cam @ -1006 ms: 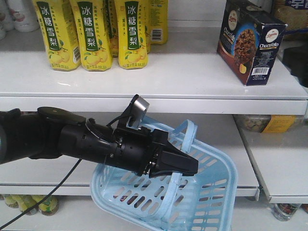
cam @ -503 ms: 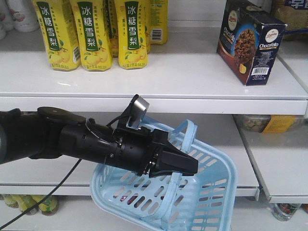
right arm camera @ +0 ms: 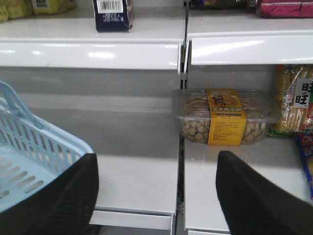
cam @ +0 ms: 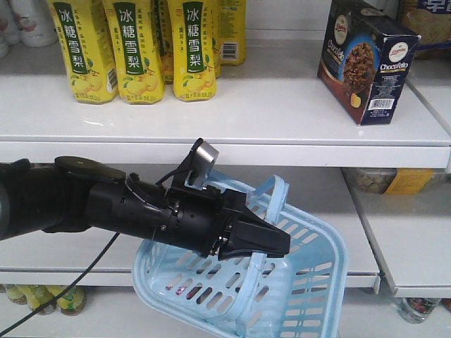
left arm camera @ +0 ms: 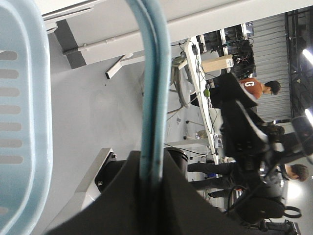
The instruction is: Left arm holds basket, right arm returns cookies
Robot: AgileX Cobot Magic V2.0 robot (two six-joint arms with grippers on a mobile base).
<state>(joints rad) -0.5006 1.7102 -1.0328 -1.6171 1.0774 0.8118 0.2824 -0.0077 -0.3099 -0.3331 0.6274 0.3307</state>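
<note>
One ChocoFello cookie carton (cam: 368,60) stands upright on the upper white shelf (cam: 268,105), well above and to the right of your left gripper (cam: 271,243). Note its barcode panel facing outward; from the right wrist view, the carton (right arm camera: 113,14) sits high and left of the right gripper (right arm camera: 156,196), nothing touching it.

Check the light blue basket (cam: 310,282): it hangs tilted just below the left gripper, in front of the lower shelves. Your left gripper is clamped on one thin loop handle (left arm camera: 152,93), which the left wrist view shows running straight into the closed jaws. The second handle (cam: 271,189) arches just above the gripper tip.

Observe the right gripper: its two black fingers (right arm camera: 58,200) are spread wide apart and hold nothing. The basket rim (right arm camera: 44,142) lies just left of the left-hand finger.

Note the yellow pear drink bottles (cam: 137,46) on the upper shelf, above the left arm (cam: 84,201). A clear snack tub with a yellow label (right arm camera: 225,116) sits on a lower shelf, ahead of the right gripper.
</note>
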